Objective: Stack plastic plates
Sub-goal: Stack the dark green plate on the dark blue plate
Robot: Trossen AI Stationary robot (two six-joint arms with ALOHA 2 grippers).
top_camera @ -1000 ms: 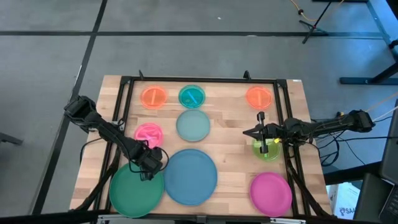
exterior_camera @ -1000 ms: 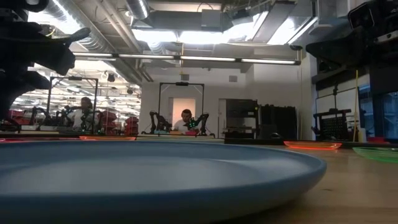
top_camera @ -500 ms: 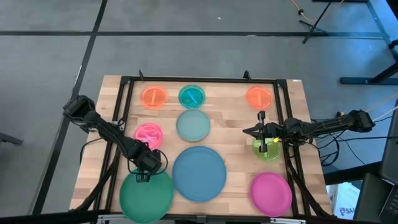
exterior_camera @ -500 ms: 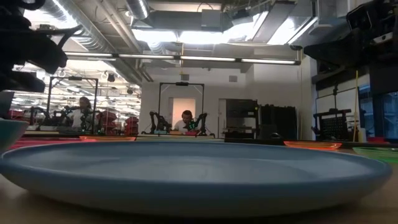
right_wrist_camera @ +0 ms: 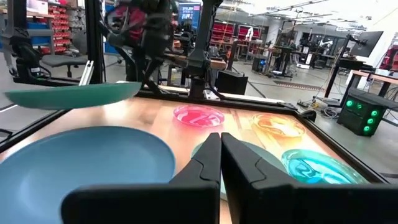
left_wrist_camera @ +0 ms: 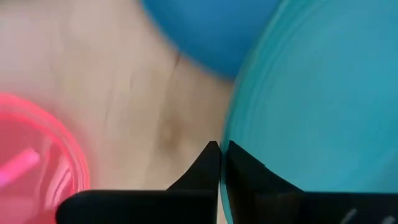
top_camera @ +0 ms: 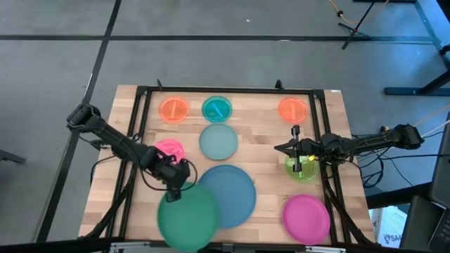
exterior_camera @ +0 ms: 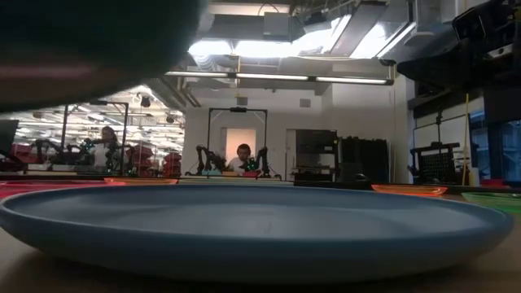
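Note:
My left gripper is shut on the large green plate, which hangs in the air with its right part above the large blue plate's left part. The right wrist view shows the green plate clear of the blue plate. The blue plate lies flat on the table. My right gripper is shut, holds nothing, and stands at the small lime plate's far edge. My left gripper pinches the green plate's rim between its two fingers, at the plate's far left edge. The fingers come slanting down from the table's far left. The plate is lifted clear and close to level, reaching out toward the near edge.
Flat on the table lie a small pink plate, a pale teal plate, two orange plates, a small teal plate and a magenta plate. A black frame borders the wooden top.
My left gripper has taken the green plate off the table, lifting it and carrying it toward the right edge until it overlaps the blue plate. Early on, the blue plate slid a little to the right.

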